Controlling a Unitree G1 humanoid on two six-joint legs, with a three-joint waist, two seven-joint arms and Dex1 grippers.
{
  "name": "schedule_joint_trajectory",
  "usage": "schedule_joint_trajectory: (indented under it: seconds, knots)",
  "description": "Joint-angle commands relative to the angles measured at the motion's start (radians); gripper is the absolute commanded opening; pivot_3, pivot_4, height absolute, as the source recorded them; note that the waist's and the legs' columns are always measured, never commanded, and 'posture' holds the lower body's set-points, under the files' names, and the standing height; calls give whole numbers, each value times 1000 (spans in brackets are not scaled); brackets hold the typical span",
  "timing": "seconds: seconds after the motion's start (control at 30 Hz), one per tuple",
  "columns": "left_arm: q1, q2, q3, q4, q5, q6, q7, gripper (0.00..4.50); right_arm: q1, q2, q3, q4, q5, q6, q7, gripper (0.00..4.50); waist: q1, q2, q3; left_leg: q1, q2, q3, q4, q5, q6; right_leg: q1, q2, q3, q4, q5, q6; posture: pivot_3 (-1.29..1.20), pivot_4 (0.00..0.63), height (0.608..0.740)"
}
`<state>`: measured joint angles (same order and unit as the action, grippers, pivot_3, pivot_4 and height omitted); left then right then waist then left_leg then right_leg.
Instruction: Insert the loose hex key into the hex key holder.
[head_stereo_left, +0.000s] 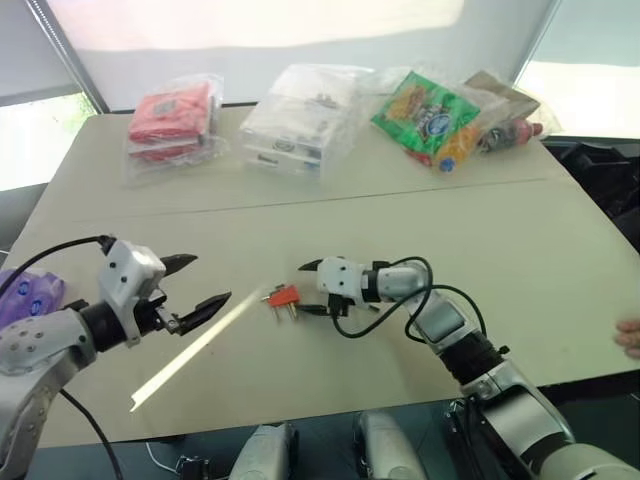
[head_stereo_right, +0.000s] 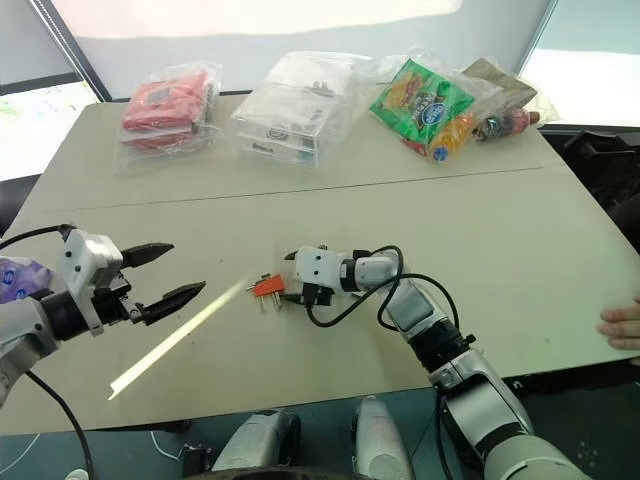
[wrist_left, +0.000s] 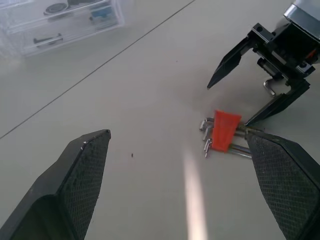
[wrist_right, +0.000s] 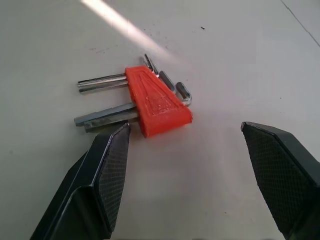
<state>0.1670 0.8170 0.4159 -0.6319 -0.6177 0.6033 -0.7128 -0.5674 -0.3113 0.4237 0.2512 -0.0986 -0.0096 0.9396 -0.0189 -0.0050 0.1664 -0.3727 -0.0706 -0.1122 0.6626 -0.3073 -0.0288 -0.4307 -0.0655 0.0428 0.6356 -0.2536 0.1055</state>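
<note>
Left eye view: snack packets (head_stereo_left: 440, 115) and a clear box (head_stereo_left: 290, 125) lie at twelve o'clock, well apart from the hex key holder (head_stereo_left: 284, 296). Both the left gripper (head_stereo_left: 197, 283) and the right gripper (head_stereo_left: 308, 287) are spread, grasping nothing. A loose key cannot be told apart.

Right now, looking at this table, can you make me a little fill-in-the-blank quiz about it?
1. The hex key holder is coloured ____.
2. The right gripper has its fingers ____, either side of the holder.
3. The left gripper holds ____.
4. The holder lies on the ____.

Answers: orange-red; open; nothing; table.
</note>
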Motion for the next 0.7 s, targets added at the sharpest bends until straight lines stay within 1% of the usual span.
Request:
schedule_joint_trajectory:
  seconds: [0.03,0.33,0.53,0.7]
  knots:
    - [9,0,39,-35,9,-18,9,4483,5,8,24,-12,0,13,24,3693,0,0,0,0,0,0,0,0,0,0,0,0,0,0,0,0,150,740]
    - [21,-6,37,-45,17,-24,21,4483,-59,33,59,92,3,54,128,3693,-2,0,-1,1,0,0,0,0,0,0,1,0,0,0,0,0,150,740]
    - [39,-20,38,-61,26,-28,34,4483,-110,69,59,188,-14,64,142,3693,-5,0,-2,2,0,0,-1,0,0,0,1,0,0,0,0,0,150,740]
    - [57,-27,46,-77,31,-28,43,4483,-125,82,61,237,-27,60,146,3693,-12,0,-3,4,1,0,-2,0,0,1,1,0,1,0,0,0,150,740]
